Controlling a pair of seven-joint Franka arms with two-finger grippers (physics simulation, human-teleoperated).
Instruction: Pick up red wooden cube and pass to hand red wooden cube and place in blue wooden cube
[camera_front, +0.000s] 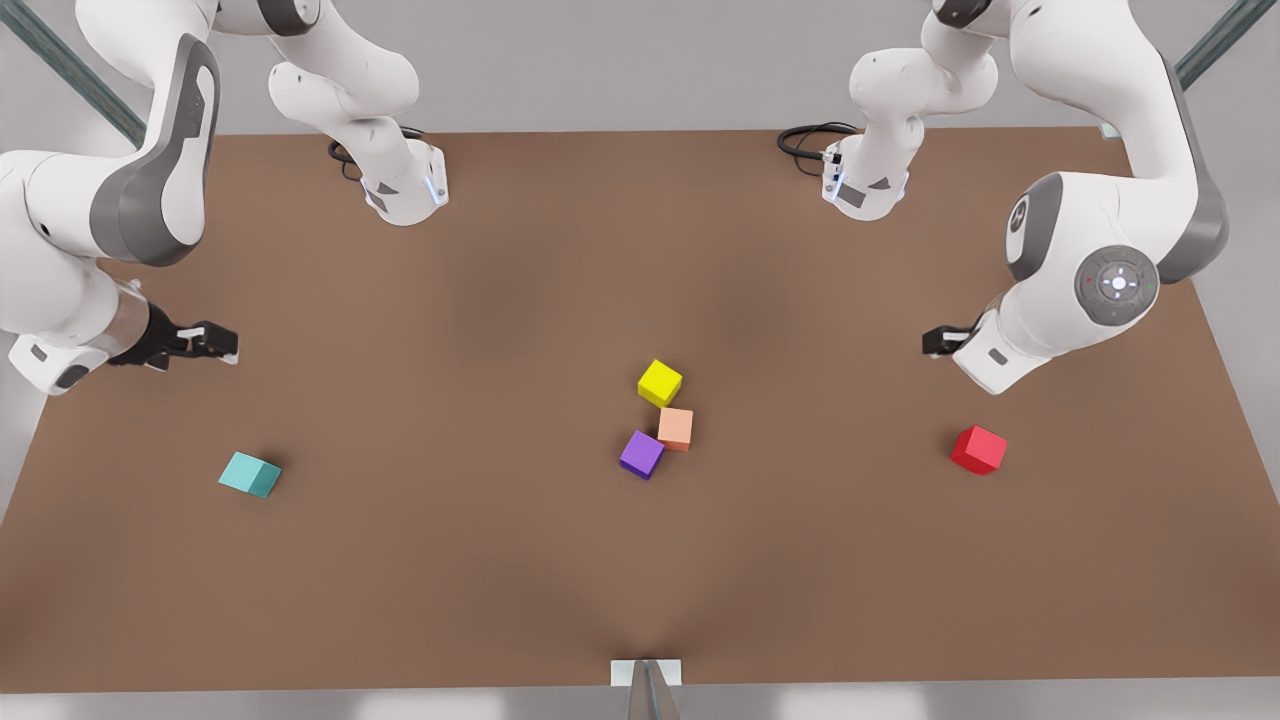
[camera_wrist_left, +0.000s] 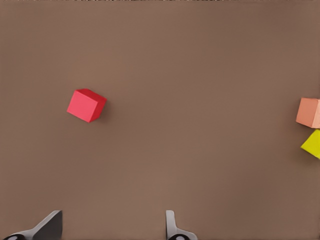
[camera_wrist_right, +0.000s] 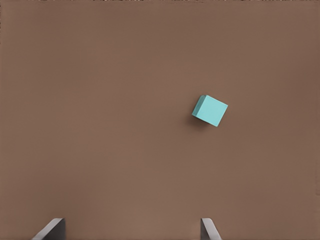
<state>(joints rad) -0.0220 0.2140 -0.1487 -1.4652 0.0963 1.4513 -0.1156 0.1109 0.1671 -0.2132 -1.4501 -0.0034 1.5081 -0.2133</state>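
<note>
So your left gripper (camera_front: 935, 341) hangs wide open and empty near the red wooden cube (camera_front: 978, 449), ready to descend, while your right gripper (camera_front: 215, 343), also open and empty, waits above the blue wooden cube (camera_front: 250, 474).

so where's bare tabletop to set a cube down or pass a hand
Bare table lies between the blue wooden cube and the purple cube, and between the salmon cube and the red wooden cube. The middle is crowded: the yellow cube, salmon and purple cubes cluster.

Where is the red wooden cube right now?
The small red wooden cube sits alone on the brown table, at the front view's right, just below the left gripper and well right of the three-cube cluster.
</note>
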